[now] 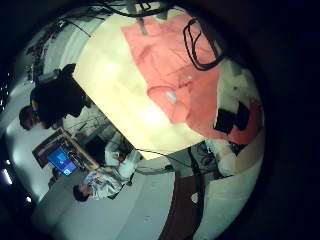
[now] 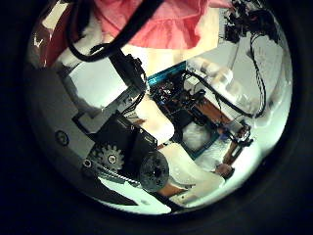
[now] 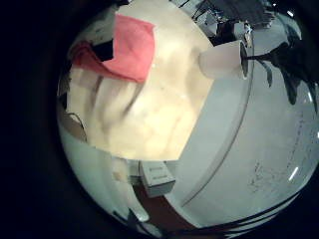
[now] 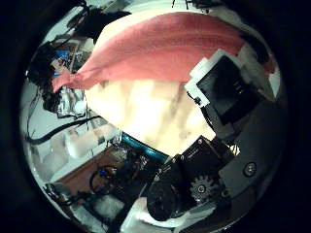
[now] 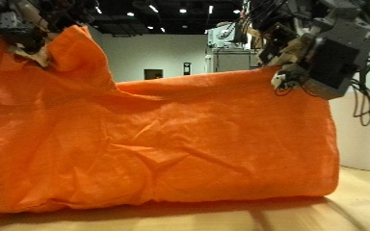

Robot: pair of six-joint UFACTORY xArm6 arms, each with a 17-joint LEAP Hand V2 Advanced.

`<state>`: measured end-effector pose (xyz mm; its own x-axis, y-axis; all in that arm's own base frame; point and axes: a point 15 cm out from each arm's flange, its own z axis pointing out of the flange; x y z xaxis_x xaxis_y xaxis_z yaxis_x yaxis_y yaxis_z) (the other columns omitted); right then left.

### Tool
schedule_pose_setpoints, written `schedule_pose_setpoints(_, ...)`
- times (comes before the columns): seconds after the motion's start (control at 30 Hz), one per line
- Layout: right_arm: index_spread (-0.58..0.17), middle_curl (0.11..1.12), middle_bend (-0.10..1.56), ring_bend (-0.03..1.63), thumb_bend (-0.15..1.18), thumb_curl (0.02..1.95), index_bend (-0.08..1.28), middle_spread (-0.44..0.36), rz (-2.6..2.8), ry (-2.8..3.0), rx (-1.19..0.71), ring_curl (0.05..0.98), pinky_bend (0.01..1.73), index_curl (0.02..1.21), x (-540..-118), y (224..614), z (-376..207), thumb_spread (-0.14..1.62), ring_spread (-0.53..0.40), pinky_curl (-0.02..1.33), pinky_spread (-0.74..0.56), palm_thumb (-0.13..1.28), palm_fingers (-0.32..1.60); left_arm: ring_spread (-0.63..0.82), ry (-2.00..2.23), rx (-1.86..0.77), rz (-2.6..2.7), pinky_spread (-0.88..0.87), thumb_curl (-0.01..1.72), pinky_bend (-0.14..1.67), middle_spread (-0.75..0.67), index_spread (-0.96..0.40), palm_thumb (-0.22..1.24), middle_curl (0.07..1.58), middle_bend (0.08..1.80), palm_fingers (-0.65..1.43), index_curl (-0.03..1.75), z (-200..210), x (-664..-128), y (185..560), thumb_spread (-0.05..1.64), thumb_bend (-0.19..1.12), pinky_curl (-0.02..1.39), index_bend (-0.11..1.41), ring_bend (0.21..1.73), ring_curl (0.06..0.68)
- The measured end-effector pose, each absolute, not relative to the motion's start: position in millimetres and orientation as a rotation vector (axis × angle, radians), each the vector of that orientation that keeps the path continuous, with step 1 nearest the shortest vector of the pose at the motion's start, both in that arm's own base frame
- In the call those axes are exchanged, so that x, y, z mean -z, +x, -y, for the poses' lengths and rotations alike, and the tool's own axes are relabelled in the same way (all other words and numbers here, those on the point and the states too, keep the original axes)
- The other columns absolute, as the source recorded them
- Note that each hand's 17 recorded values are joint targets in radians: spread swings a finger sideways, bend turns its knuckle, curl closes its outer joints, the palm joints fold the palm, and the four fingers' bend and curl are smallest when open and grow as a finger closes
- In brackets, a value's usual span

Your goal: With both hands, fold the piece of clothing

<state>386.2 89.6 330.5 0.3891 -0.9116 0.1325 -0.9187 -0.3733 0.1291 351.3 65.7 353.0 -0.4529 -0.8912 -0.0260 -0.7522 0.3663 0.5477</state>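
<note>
An orange piece of clothing (image 5: 160, 135) hangs spread out like a curtain between both hands, its lower edge resting on the wooden table (image 5: 358, 212). My left hand (image 5: 31, 27) is curled on one raised top corner. My right hand (image 5: 316, 50) pinches the other top corner, which sits a little lower. The top edge sags between them. The left thumb side palm view has the cloth (image 2: 166, 24) close against the hand's fingers (image 2: 117, 117). In the right thumb side palm view the cloth (image 4: 165, 53) stretches away across the table.
A white cylindrical container (image 5: 365, 125) stands on the table by my right hand, also seen as a white cylinder (image 3: 224, 62) near the table's edge. The pale tabletop (image 3: 150, 110) extends past the cloth (image 3: 125, 50).
</note>
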Motion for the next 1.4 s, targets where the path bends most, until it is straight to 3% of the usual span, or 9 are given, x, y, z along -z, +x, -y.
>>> schedule_pose_setpoints(0.43,-0.325,0.73,1.12,1.24,1.04,1.95,0.87,-0.162,1.641,2.425,-0.019,0.598,1.19,0.81,-256,527,-125,0.65,-0.228,0.66,-0.35,0.75,1.10,-0.43,1.598,0.662,2.366,-0.58,0.84,1.32,-0.59,-0.62,0.83,1.05,0.91,1.07,1.61,-93,-270,477,1.01,-0.01,0.58,0.17,1.37,0.555)
schedule_pose_setpoints(0.83,-0.346,0.72,1.04,1.22,1.13,1.94,0.73,-0.155,1.706,2.452,-0.083,0.593,1.20,0.81,-174,584,-125,0.62,-0.246,0.69,-0.36,0.69,1.04,-0.44,1.827,0.445,2.301,-0.59,0.72,1.27,-0.59,-0.57,0.70,1.06,0.88,0.96,1.57,-99,-198,528,0.96,-0.04,0.59,0.17,1.34,0.558)
schedule_pose_setpoints(0.9,-0.344,0.71,1.01,1.22,1.11,1.93,0.68,-0.152,1.727,2.478,-0.121,0.595,1.20,0.80,-169,596,-127,0.63,-0.248,0.69,-0.37,0.65,1.01,-0.44,1.864,0.395,2.313,-0.60,0.69,1.24,-0.60,-0.56,0.67,1.05,0.87,0.91,1.55,-101,-195,538,0.98,-0.04,0.58,0.16,1.32,0.551)
schedule_pose_setpoints(1.0,-0.337,0.68,0.88,1.26,0.92,1.85,0.47,-0.142,1.756,2.475,-0.128,0.602,1.20,0.77,-157,605,-120,0.73,-0.265,0.68,-0.45,0.41,0.76,-0.45,1.931,0.315,2.269,-0.61,0.65,1.20,-0.59,-0.54,0.63,1.03,0.84,0.72,1.48,-98,-192,546,1.02,-0.03,0.59,0.13,1.27,0.548)
schedule_pose_setpoints(1.03,-0.336,0.69,0.87,1.26,0.91,1.83,0.46,-0.141,1.759,2.473,-0.127,0.605,1.20,0.77,-156,605,-120,0.74,-0.265,0.68,-0.46,0.40,0.76,-0.44,1.942,0.296,2.248,-0.61,0.64,1.19,-0.58,-0.53,0.61,1.02,0.82,0.67,1.46,-99,-190,545,1.04,-0.03,0.59,0.12,1.27,0.546)
schedule_pose_setpoints(1.13,-0.340,0.67,0.80,1.27,0.81,1.66,0.33,-0.128,1.785,2.474,-0.142,0.590,1.14,0.72,-157,611,-114,0.91,-0.276,0.64,-0.52,0.25,0.62,-0.41,1.959,0.229,2.200,-0.60,0.60,1.25,-0.48,-0.46,0.57,0.97,0.58,0.29,1.34,-94,-186,546,1.10,-0.03,0.62,0.04,1.30,0.565)
schedule_pose_setpoints(1.2,-0.338,0.66,0.79,1.25,0.80,1.54,0.28,-0.127,1.804,2.484,-0.163,0.576,1.12,0.70,-160,617,-112,1.03,-0.278,0.62,-0.54,0.19,0.59,-0.33,1.986,0.160,2.171,-0.55,0.58,1.22,-0.36,-0.38,0.55,0.90,0.44,0.06,1.24,-94,-188,550,1.13,-0.03,0.62,0.07,1.23,0.539)
schedule_pose_setpoints(1.3,-0.338,0.66,0.77,1.23,0.79,1.38,0.25,-0.124,1.839,2.503,-0.214,0.564,1.08,0.68,-185,624,-109,1.17,-0.281,0.59,-0.54,0.12,0.58,-0.07,2.034,0.073,2.127,-0.28,0.54,0.95,-0.09,-0.22,0.49,0.78,0.31,-0.26,1.09,-105,-196,554,1.17,-0.03,0.55,0.11,1.01,0.456)
schedule_pose_setpoints(1.4,-0.342,0.66,0.76,1.17,0.79,1.15,0.26,-0.141,1.877,2.516,-0.272,0.541,0.99,0.67,-218,630,-98,1.33,-0.275,0.56,-0.52,0.05,0.53,0.17,2.076,0.018,2.107,0.04,0.48,0.78,0.15,-0.07,0.42,0.68,0.22,-0.30,0.93,-116,-209,555,1.21,-0.04,0.48,0.07,0.86,0.376)
